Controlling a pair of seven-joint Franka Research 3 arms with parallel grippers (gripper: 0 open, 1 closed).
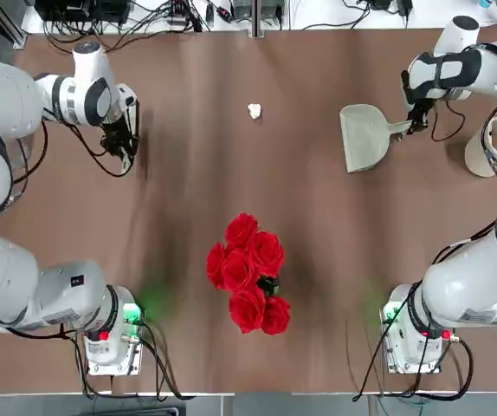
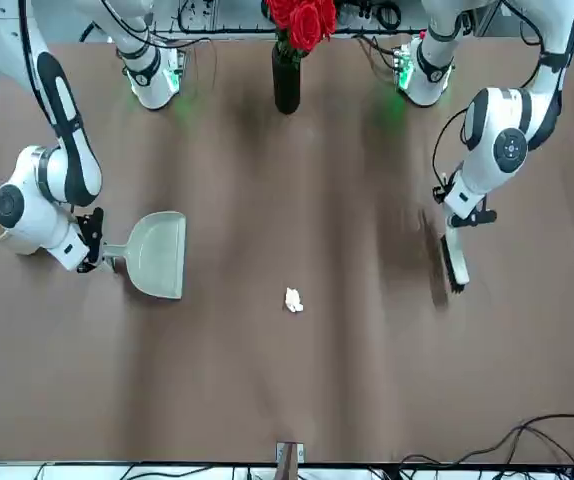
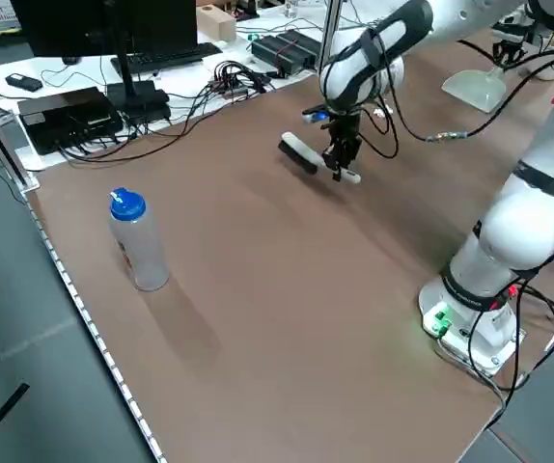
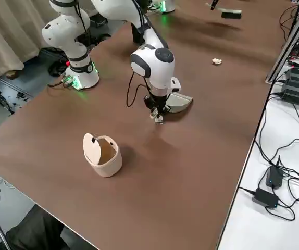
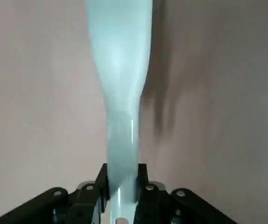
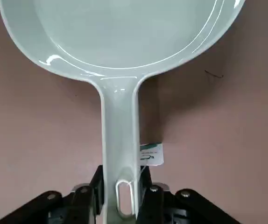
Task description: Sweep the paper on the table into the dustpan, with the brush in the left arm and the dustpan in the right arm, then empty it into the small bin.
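My brown desk [image 1: 188,173] is matte and mostly bare. The paper [image 1: 254,110] lies upper centre of the top frame, with red roses [image 1: 248,270] lower centre. My right end effector [image 1: 418,121], upper right, pinches the handle of the dustpan [image 1: 363,137], which is held above the desk. My left end effector [image 1: 125,149], upper left, pinches the brush [image 2: 454,261]. The small bin [image 4: 104,154] sits lower left in the right side frame. A blue-capped bottle [image 3: 136,241] stands near the desk's edge, with cables [image 3: 176,101] and electronics behind.

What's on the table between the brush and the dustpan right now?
Only the paper, lying on bare table between the brush and the dustpan; the top view shows it best.
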